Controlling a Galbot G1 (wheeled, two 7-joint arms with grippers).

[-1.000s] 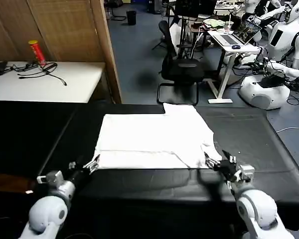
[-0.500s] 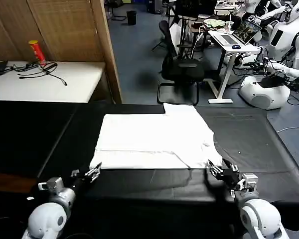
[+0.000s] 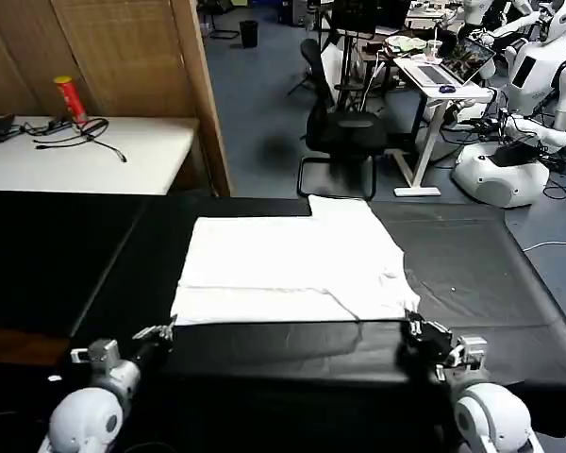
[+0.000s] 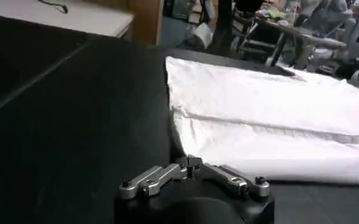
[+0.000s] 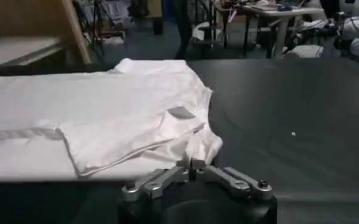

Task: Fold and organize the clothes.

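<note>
Cotton, white and faintly creased, makes up the T-shirt (image 3: 288, 269), which we see lying flat on the black table (image 3: 472, 274), plain side up and folded into a rough rectangle. A long straight fold ridge runs across it parallel to its near edge, and a sleeve is turned in over the body at the near right corner, forming a soft triangular flap. In the right wrist view the T-shirt (image 5: 100, 119) shows that flap clearly, its edge lifted a little off the layer beneath, and a small pale label sits near it. In the left wrist view the T-shirt (image 4: 270, 115) shows the ridge as a raised seam with fine wrinkles on either side. The table surface is matte and smooth, with a tiny pale speck to the right of the T-shirt.

We see the left gripper (image 3: 157, 332) at the T-shirt's near left corner, pinching the cloth, its metal fingers brought together at the tips. The right gripper (image 3: 421, 329) sits at the near right corner, also pinching the cloth, its linked metal fingers nearly closed.
</note>
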